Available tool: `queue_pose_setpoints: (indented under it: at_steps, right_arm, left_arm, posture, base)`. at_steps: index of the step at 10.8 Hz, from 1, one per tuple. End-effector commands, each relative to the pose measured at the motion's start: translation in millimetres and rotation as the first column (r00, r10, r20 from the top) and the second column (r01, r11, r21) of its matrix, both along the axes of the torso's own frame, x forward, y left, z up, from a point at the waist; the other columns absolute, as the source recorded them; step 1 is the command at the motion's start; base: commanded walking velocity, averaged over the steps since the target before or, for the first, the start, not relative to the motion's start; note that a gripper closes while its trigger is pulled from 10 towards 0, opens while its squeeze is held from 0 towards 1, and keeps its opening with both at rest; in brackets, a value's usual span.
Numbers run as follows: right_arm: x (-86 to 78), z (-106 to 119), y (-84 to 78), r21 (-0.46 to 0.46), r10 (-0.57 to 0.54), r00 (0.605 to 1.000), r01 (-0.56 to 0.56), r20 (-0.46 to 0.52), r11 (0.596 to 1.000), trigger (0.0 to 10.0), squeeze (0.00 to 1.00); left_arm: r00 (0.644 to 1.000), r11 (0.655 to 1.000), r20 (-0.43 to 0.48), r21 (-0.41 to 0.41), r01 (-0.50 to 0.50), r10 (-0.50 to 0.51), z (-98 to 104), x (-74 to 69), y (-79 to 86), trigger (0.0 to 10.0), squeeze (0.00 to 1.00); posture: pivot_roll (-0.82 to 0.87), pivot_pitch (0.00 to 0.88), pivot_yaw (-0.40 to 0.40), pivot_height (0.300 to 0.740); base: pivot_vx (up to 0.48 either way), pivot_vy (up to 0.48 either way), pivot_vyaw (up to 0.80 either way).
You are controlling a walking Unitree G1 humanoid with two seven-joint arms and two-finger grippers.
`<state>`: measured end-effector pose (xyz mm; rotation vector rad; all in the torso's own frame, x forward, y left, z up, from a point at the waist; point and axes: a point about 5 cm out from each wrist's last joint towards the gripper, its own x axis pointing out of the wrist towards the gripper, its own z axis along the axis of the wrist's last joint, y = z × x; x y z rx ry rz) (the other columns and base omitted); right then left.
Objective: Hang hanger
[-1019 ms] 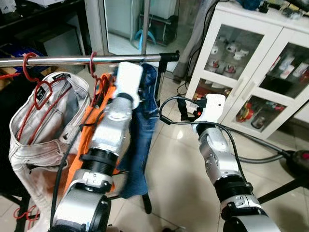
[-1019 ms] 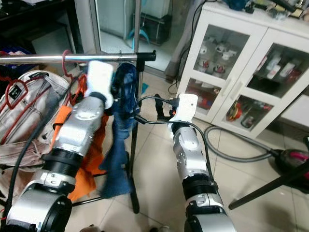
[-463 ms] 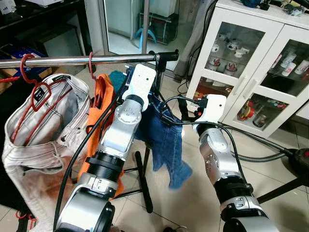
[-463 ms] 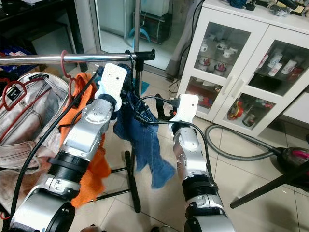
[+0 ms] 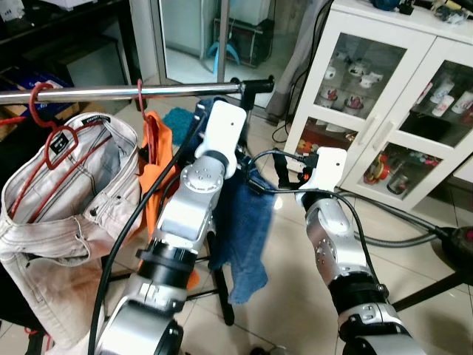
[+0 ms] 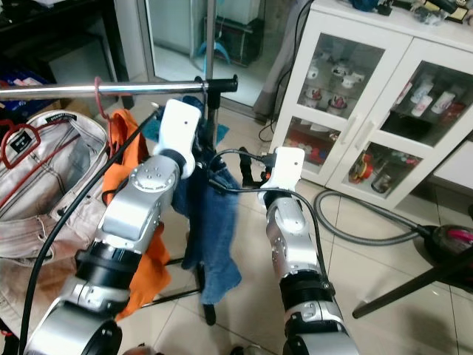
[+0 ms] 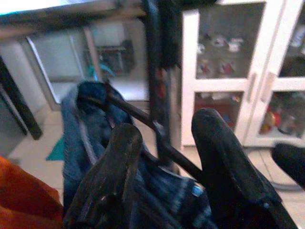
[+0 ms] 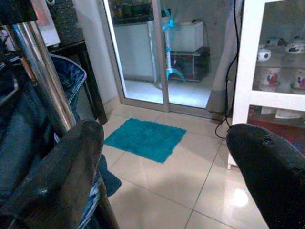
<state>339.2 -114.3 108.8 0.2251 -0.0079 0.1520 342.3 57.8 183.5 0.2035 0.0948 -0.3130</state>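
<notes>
Tiled floor lies open between rail (image 5: 133, 92) end and white cabinet (image 5: 384, 111); left gripper (image 7: 164, 152) open around hanger (image 7: 138, 117), jeans (image 5: 247, 237) hanging lengthwise down; right gripper (image 8: 167, 157) fingers spread

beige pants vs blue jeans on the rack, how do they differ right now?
The beige pants hang from a red hanger hooked on the steel rail; the blue jeans sit on a black hanger between the left gripper fingers, near the rail's end. The beige pants hang spread open at the waist; the blue jeans droop in a narrow fold. Both are trousers on hangers.
</notes>
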Motion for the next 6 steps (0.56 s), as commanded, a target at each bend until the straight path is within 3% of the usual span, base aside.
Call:
queue_pose_setpoints:
  at_steps: [1,3,6]
  right_arm:
    - [1.8,2.0,-2.0,-0.003,0.002,1.000,-0.002,0.000,1.000,10.0,0.00]
    - [3.1,2.0,-0.2,-0.002,0.011,1.000,-0.011,-0.003,1.000,10.0,0.00]
    - [6.3,4.1,2.8,-0.005,0.032,0.999,-0.032,-0.001,0.999,10.0,0.00]
  left_arm:
    - [0.999,1.000,-0.042,0.012,0.025,-0.025,-6.5,-3.3,-2.3,10.0,0.00]
    - [0.995,0.999,-0.099,0.020,-0.025,0.027,-21.2,-1.7,5.5,10.0,0.00]
    - [0.974,0.974,-0.039,0.035,-0.224,0.225,-19.8,12.3,37.8,10.0,0.00]
  posture:
    - [0.10,0.002,-0.068,0.740]
    - [0.11,0.000,-0.073,0.740]
    - [0.12,0.000,-0.085,0.740]
  base:
    - [0.000,0.000,0.00]
    - [0.000,0.000,0.00]
    - [0.000,0.000,0.00]
